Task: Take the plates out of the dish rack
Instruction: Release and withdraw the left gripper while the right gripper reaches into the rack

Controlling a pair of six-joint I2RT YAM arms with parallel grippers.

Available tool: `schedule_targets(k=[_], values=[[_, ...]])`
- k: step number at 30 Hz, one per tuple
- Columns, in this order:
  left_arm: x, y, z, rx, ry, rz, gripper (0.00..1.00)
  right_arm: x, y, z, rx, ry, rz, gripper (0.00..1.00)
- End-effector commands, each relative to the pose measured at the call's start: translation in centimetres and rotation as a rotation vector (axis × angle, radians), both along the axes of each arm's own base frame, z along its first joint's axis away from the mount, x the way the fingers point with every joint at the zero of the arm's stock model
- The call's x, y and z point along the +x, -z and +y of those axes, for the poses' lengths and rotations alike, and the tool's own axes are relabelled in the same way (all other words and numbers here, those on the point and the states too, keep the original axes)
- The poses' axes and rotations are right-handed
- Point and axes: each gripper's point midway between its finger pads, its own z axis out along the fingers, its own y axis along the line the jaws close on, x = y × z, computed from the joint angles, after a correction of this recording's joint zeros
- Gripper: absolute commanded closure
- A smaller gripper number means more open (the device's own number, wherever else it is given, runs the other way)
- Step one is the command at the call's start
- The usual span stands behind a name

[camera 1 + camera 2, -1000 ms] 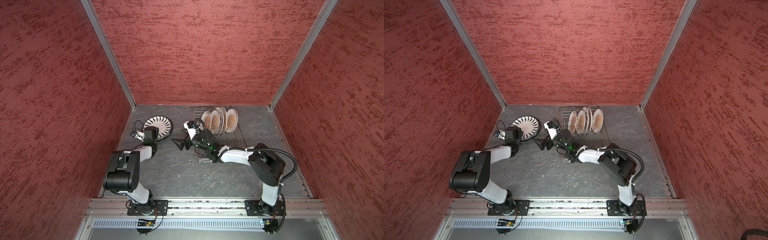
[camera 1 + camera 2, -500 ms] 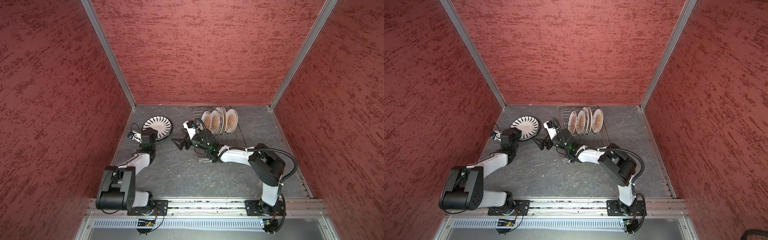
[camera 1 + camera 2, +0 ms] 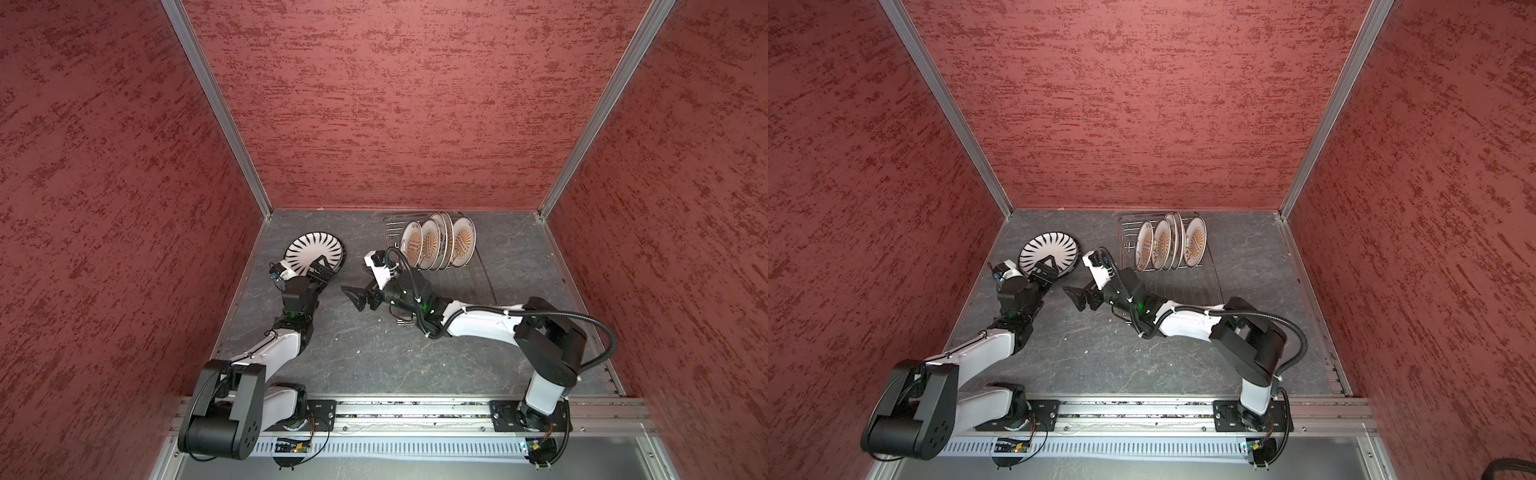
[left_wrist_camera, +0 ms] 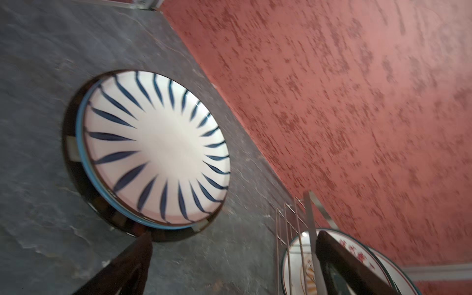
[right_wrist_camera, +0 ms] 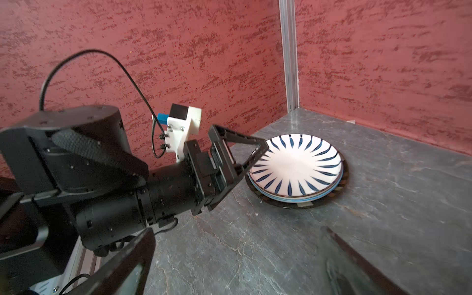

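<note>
A white plate with dark radial stripes (image 3: 313,251) (image 3: 1048,253) lies flat on top of a small stack, above a dark-rimmed plate (image 4: 76,178), at the back left of the table. My left gripper (image 3: 323,269) (image 3: 1045,268) (image 4: 235,235) is open at the stack's near edge, holding nothing. The silver wire dish rack (image 3: 482,274) (image 3: 1212,282) stands at the back middle with several upright orange-sunburst plates (image 3: 428,245) (image 3: 1160,245). My right gripper (image 3: 359,297) (image 3: 1079,299) (image 5: 240,229) hangs open and empty over bare table between stack and rack.
Red textured walls close in the table on three sides, and the stack sits near the back left corner (image 5: 290,107). In the right wrist view the left gripper (image 5: 255,161) reaches over the stack's rim. A metal rail (image 3: 415,409) runs along the front.
The left gripper has opened wide, and the striped plate still rests on the stack. The left arm's elbow has swung down and back. The right arm has shifted a little.
</note>
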Motion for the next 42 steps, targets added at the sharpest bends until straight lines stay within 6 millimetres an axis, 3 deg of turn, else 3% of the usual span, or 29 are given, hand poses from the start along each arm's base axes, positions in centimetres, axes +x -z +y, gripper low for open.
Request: schedule_targets(k=[1, 4, 7, 12, 21, 25, 29, 34, 41, 42], values=[[-0.9, -3.2, -2.0, 0.07, 0.106, -0.14, 0.01, 0.3, -3.4, -2.8, 0.059, 0.108, -0.092, 0.01], [-2.0, -3.9, -3.6, 0.083, 0.195, -0.174, 0.0, 0.7, -4.0, -5.2, 0.052, 0.213, -0.125, 0.01], [-3.4, -4.6, -6.9, 0.118, 0.357, -0.232, 0.01, 2.4, -4.2, -8.1, 0.029, 0.367, -0.109, 0.01], [-5.5, -4.9, -10.0, 0.133, 0.509, -0.273, 0.01, 4.0, -4.1, -11.3, -0.038, 0.431, -0.065, 0.01], [-8.9, -3.7, -14.6, 0.165, 0.748, -0.344, 0.01, 3.5, -5.2, -15.1, 0.018, 0.452, -0.006, 0.01], [-9.6, -3.9, -15.6, 0.164, 0.807, -0.373, 0.0, 5.4, -4.4, -17.7, -0.066, 0.642, 0.032, 0.01], [-10.0, -3.8, -17.4, 0.167, 0.879, -0.376, 0.0, 6.8, -4.0, -18.0, -0.131, 0.698, 0.053, 0.09], [-9.9, -3.6, -17.5, 0.17, 0.889, -0.374, 0.01, 8.4, -4.1, -18.7, -0.14, 0.701, 0.064, 0.22], [-10.1, -3.8, -17.7, 0.205, 0.895, -0.379, 0.01, 11.4, -3.3, -21.6, -0.187, 0.752, 0.141, 0.52], [-10.2, -3.8, -17.9, 0.209, 0.897, -0.383, 0.01, 11.7, -3.4, -22.0, -0.194, 0.764, 0.144, 0.59]])
